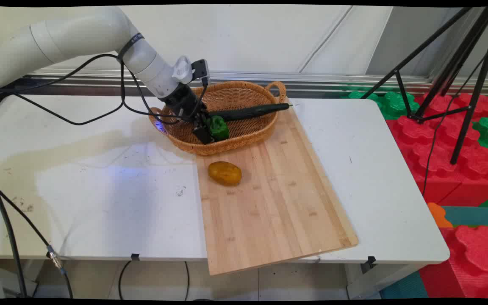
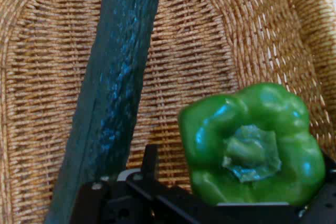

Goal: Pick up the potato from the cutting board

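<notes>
— What have your fingers got?

— Your gripper [image 1: 210, 132] is open around a green bell pepper [image 1: 218, 127], inside the wicker basket [image 1: 244, 140].

— And beside it?

— A dark cucumber [image 1: 250, 112] lies just beyond the pepper, its right tip poking over the basket's rim.

— Outside the basket?

— Nearer you, a yellow-brown mango [image 1: 225, 173] rests on the wooden cutting board [image 1: 273, 212], on the white table [image 1: 100, 203].
</notes>
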`<state>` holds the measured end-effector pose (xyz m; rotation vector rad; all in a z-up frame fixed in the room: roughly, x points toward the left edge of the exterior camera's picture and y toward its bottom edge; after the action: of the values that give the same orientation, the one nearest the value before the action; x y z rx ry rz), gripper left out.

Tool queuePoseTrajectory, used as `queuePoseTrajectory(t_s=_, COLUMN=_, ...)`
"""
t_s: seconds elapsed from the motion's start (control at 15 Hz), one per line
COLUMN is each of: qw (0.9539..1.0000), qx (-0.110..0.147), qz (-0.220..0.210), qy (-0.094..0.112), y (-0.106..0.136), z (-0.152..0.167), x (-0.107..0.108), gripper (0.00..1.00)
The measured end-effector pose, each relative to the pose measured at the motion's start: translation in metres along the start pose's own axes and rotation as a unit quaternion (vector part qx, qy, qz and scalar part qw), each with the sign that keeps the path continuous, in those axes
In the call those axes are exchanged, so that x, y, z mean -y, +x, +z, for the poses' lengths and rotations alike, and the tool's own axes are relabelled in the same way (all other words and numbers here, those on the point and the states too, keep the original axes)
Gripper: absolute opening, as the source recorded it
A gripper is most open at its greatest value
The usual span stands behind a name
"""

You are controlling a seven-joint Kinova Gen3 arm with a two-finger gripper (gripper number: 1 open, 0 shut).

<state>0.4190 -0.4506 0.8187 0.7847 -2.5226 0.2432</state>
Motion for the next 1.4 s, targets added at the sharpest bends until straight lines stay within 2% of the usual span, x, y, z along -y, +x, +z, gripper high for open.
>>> queuePoseTrajectory(t_s=0.33, qw=0.9999, qx=-0.01, qz=-0.006, qy=-0.001, y=0.001, z=-0.003, x=0.004, gripper=1.0)
queuePoseTrajectory(t_s=0.73, qw=0.9996, qx=-0.029, qz=0.0, qy=0.005, y=0.006, z=-0.024, x=0.005, gripper=1.0)
queuePoseTrajectory(t_s=1.4, qw=0.9979, qx=-0.061, qz=0.02, qy=-0.004, y=0.011, z=-0.077, x=-0.017, gripper=1.0)
